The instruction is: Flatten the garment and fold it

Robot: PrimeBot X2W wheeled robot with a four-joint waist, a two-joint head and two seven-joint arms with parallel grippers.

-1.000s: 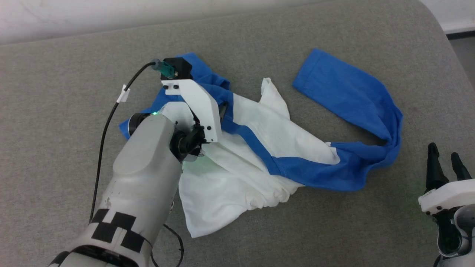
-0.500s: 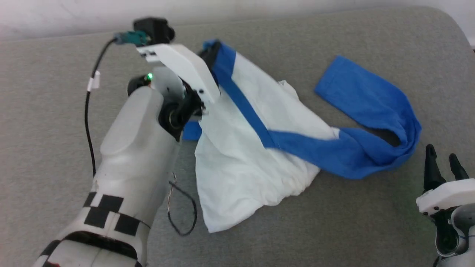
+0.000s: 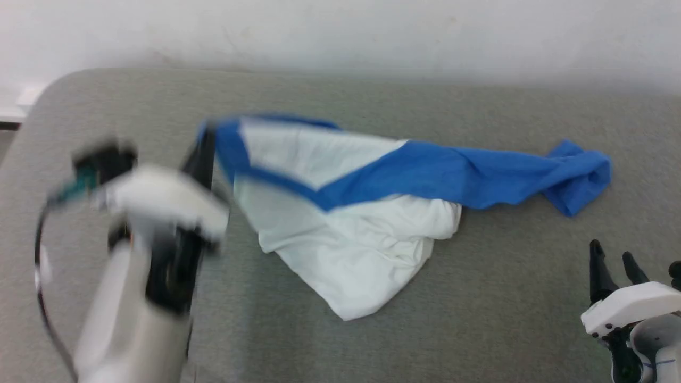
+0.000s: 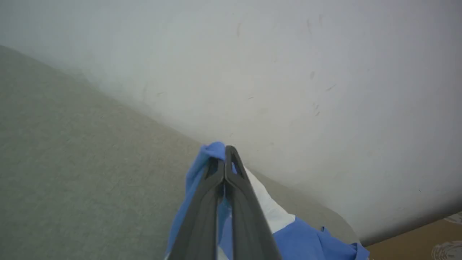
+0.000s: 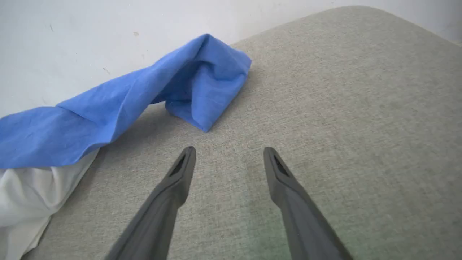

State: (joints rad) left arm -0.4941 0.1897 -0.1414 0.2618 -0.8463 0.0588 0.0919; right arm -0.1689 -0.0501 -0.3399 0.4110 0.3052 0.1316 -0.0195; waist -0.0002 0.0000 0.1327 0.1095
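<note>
Grey felt-like surface (image 3: 495, 319) is carrying 1 garment (image 3: 346, 255): thin white cloth w/ blue sleeves, crumpled. Left gripper (image 4: 226, 155) is clamping its blue edge btw. 2 dark fingers and holding that corner up. Right gripper (image 5: 229, 151) is hovering w/ fingers apart, near the blue sleeve end, not touching.

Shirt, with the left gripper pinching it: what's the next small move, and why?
Probably bring the open right gripper onto the bunched blue sleeve just ahead of it. The left gripper is shut on the shirt at a blue edge, that side raised; the sleeve end lies crumpled.
</note>
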